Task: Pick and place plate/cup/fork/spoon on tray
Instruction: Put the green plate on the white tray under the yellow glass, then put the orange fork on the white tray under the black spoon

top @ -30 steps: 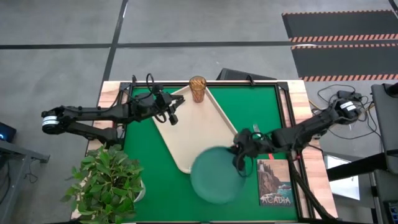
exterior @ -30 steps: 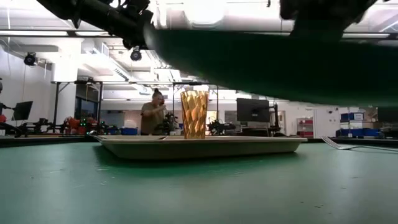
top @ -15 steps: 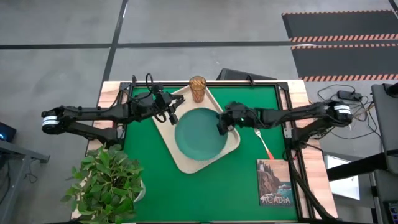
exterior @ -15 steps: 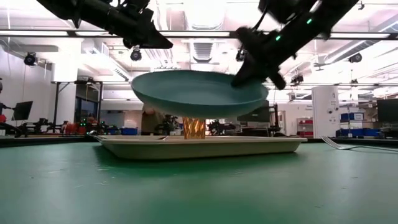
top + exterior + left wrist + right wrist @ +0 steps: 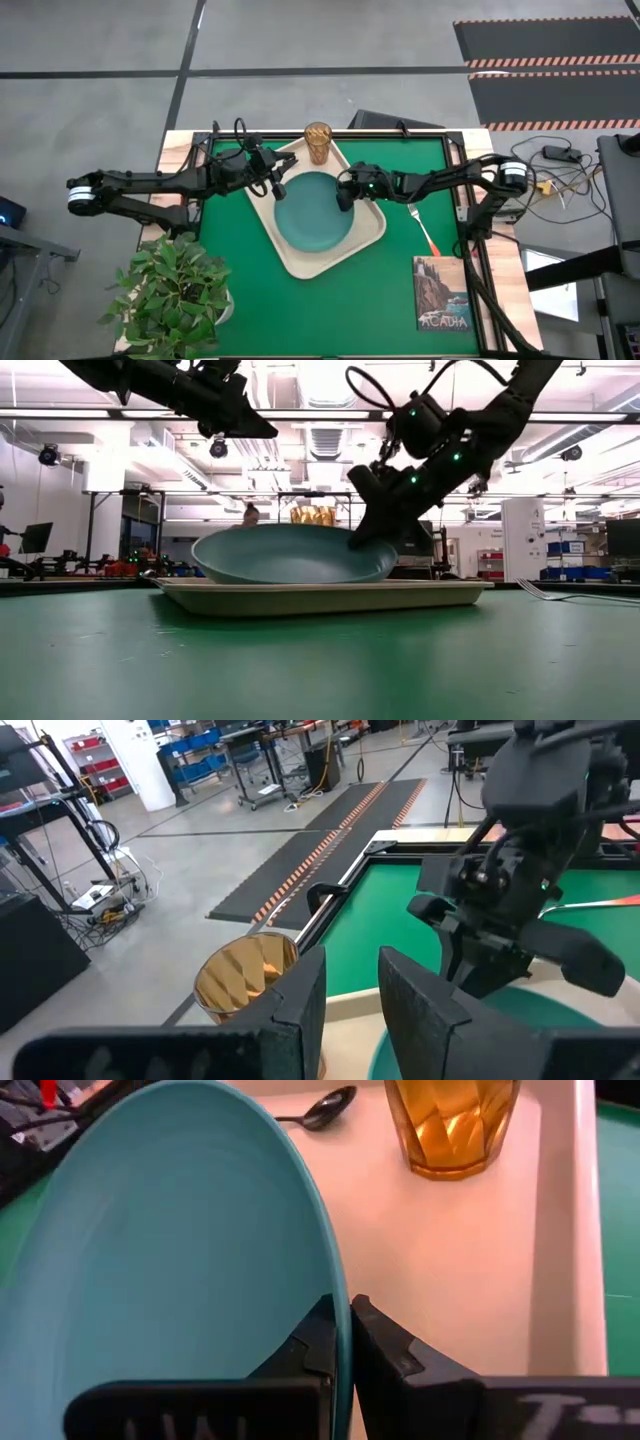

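The teal plate (image 5: 313, 208) is over the cream tray (image 5: 300, 262), also in the low view (image 5: 290, 555). My right gripper (image 5: 346, 194) is shut on the plate's right rim. The amber cup (image 5: 318, 143) stands in the tray's far corner. The spoon (image 5: 322, 1107) lies on the tray's floor beyond the plate. The red-handled fork (image 5: 424, 229) lies on the green mat right of the tray. My left gripper (image 5: 277, 186) hovers open and empty over the tray's left rim. My right gripper pinches the plate's raised rim (image 5: 340, 1302) on the side toward the table's right, one finger (image 5: 318, 1342) inside the plate and one (image 5: 385, 1350) outside. The fingers come slanting down from the right. The plate is still tilted, its far side held up off the tray.
The "Acadia" picture book (image 5: 444, 293) lies at the mat's near right corner. A potted plant (image 5: 175, 295) stands at the near left corner. Green mat (image 5: 240, 260) is bare left of and in front of the tray. A person stands far off in the room (image 5: 250, 516).
My right gripper has carried the plate from the near right of the mat, beside the book, toward the far left over the tray, then down. The plate was lifted clear and is now held low over the tray, in front of the cup.
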Robot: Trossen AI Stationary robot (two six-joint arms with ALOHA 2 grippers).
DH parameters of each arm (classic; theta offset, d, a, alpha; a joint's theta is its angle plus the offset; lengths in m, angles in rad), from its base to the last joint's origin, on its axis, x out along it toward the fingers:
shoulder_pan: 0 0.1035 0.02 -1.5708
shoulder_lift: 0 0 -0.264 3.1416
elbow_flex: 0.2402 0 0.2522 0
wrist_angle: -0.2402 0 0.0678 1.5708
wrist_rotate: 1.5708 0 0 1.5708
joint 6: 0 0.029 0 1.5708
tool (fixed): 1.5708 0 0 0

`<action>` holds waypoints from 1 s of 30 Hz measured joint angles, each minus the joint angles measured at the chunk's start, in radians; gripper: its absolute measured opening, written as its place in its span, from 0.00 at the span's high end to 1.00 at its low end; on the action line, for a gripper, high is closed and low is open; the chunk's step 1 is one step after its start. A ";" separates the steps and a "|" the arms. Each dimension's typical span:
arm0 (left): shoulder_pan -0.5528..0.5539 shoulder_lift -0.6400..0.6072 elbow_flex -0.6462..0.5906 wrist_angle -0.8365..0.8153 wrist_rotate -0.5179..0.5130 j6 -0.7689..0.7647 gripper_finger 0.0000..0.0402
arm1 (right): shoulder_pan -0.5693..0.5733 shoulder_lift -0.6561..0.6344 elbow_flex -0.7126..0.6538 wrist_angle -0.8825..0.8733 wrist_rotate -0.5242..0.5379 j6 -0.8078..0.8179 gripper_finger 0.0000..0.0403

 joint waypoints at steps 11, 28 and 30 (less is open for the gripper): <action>0.000 0.000 0.000 0.000 0.000 0.000 0.81 | 0.001 0.063 0.001 0.009 0.001 0.006 0.97; 0.000 0.000 0.000 0.000 0.000 0.000 0.81 | 0.001 0.065 0.001 0.016 0.011 0.013 0.68; 0.000 0.000 0.000 0.000 0.000 0.000 0.81 | 0.001 0.058 0.001 0.012 0.008 0.013 0.65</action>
